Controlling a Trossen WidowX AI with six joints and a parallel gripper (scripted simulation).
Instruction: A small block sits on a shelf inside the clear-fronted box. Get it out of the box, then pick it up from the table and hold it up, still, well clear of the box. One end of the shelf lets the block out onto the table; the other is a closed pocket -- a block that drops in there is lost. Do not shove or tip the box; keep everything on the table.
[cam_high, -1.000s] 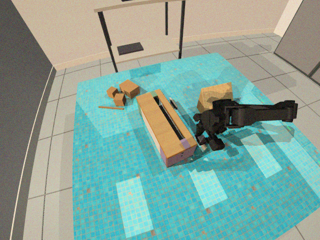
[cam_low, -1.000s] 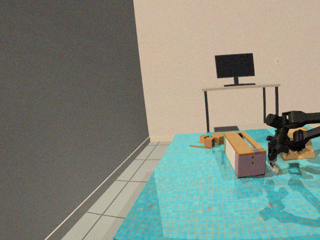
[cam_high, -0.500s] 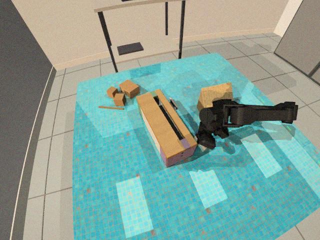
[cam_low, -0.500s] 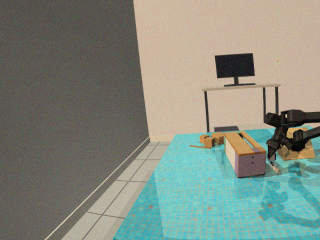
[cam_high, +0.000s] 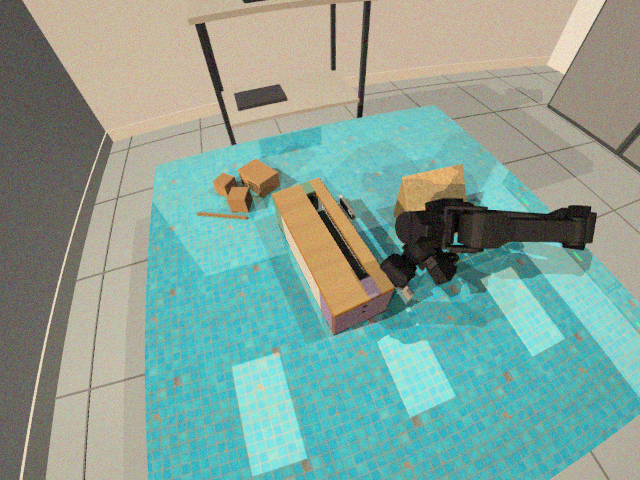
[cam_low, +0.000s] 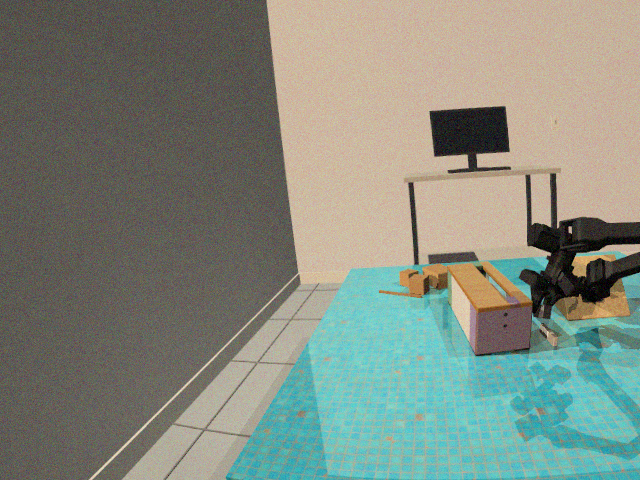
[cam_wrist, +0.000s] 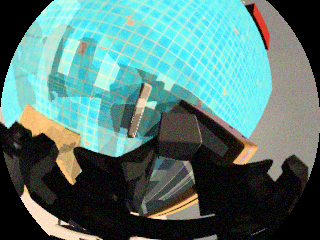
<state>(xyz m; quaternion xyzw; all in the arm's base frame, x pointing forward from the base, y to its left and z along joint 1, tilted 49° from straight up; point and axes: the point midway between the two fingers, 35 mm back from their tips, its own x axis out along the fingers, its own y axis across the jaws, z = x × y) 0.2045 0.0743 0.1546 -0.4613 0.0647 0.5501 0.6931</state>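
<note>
Fingers (cam_high: 398, 271) are near the small block (cam_high: 406, 293), not yet holding it. It looks light, stiff and slick, so you risk pivoting — a mid-length hold seems safer.

Box (cam_high: 330, 253) mid-table, three cubes (cam_high: 247, 184) behind-left, block (cam_high: 406, 293) beside its near end, large crate (cam_high: 431, 190) right.

high top view, low side view, close wrist view

Beige walls, grey tiled floor (cam_low: 268, 341), monitor (cam_low: 469, 131) on a desk (cam_low: 480, 174).
</note>
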